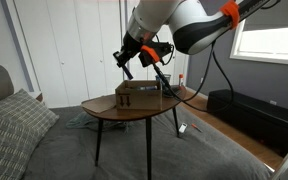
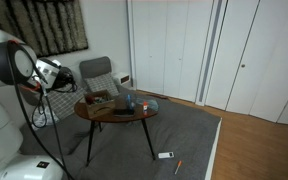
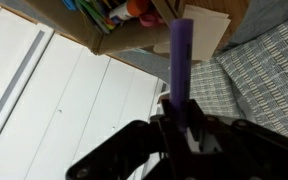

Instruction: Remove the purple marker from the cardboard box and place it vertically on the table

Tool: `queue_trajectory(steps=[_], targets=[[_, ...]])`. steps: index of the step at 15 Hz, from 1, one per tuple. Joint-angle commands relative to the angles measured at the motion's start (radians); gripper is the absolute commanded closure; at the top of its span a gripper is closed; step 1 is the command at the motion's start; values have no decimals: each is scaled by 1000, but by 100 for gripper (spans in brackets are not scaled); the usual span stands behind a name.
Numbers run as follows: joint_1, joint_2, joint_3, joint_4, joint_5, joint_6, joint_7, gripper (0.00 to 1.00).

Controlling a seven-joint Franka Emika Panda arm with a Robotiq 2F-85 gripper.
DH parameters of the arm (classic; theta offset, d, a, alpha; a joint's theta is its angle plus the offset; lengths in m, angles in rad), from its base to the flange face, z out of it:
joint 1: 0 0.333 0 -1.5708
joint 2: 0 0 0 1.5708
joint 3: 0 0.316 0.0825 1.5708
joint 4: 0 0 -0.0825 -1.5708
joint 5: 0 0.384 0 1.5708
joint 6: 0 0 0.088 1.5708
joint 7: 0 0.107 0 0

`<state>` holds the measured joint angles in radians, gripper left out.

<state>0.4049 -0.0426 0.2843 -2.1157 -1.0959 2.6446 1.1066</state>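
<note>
My gripper (image 3: 176, 122) is shut on the purple marker (image 3: 180, 60), which sticks out straight from between the fingers. The cardboard box (image 3: 114, 32) lies just beyond the marker's tip, with several coloured pens inside. In an exterior view the gripper (image 1: 134, 55) hangs above the box (image 1: 139, 93) on the table (image 1: 134, 110), and the marker (image 1: 127, 69) shows as a dark stick below the fingers. In an exterior view the gripper (image 2: 68, 76) is left of the box (image 2: 99, 98) on the table (image 2: 114, 114); the marker is too small to see there.
Grey plaid pillows lie beside the table, also seen in the wrist view (image 3: 259, 70). A bluish object (image 2: 127, 101) sits on the table near the box. Small items (image 2: 166, 156) lie on the grey cover. White closet doors (image 2: 174, 45) are behind.
</note>
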Motion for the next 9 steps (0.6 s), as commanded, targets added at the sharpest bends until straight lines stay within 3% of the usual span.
queue_trajectory(steps=[1,9], targets=[[-17,2,-6,-11,-230,99,218,95],[-16,100,-8,19,-739,71,795,95]])
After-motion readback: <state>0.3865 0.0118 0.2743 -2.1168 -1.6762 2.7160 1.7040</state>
